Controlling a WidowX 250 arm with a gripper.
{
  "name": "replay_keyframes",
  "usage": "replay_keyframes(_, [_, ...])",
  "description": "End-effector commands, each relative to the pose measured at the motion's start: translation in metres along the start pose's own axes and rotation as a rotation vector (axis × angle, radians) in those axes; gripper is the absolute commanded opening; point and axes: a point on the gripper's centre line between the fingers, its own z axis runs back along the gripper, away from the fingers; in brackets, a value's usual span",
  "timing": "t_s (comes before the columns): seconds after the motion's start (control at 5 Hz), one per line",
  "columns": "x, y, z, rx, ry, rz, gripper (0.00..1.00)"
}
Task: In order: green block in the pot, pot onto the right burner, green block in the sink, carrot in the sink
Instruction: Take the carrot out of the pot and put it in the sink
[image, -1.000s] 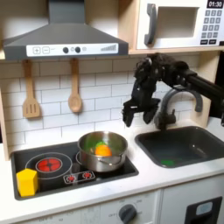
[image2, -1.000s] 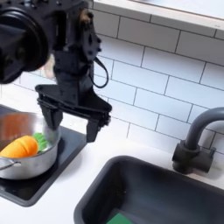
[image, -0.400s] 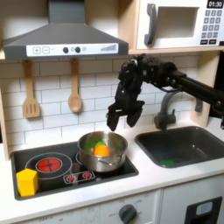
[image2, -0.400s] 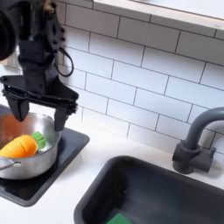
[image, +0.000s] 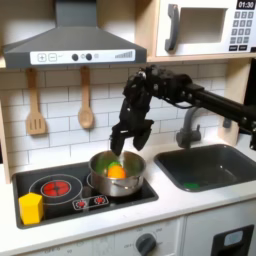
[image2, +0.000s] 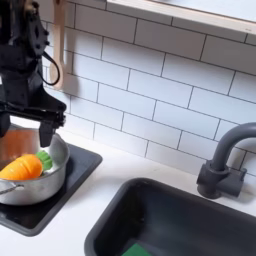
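Moved further toward the first exterior view's left since a second ago: black tool (image: 124, 141), then hanging between stove and sink, now just above the far rim of the round shiny steel pot (image: 116, 174). Hangs there with both fingers pointing down and spread apart, gripping nothing. Seen in the second exterior view as well, tool (image2: 23, 123) straight above the pot (image2: 30, 180), fingers wide, one finger (image2: 45, 130) close over the pot's back wall.

Stands on the burner nearer the sink, at the black stovetop's (image: 60, 205) right part in the first exterior view. Holds the small orange toy carrot (image: 117, 171), lying against the inner wall; shown clearer in the second exterior view, carrot (image2: 22, 167) lying on its side with a bit of green at one end. The green behind it in the first exterior view is its leafy top.

Set in the white worktop (image: 185, 203) toward its right edge in the first exterior view: dark grey rounded sink (image: 207, 165), with a small bright green block (image: 190, 184) on its floor near the front left corner. In the second exterior view, only a green sliver (image2: 140, 250) at the bottom edge, inside the sink (image2: 190, 220). Dark curved faucet (image2: 226, 160) at the sink's back rim. Small yellow block (image: 31, 207) at the stovetop's front left corner.
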Motion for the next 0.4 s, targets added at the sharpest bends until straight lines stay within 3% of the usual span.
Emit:
replay_keyframes(0.0, [-0.003, 0.019, -0.013, 0.010, 0.044, -0.026, 1.00])
replay_keyframes(0.2, [-0.006, 0.013, -0.024, -0.018, 0.098, -0.167, 1.00])
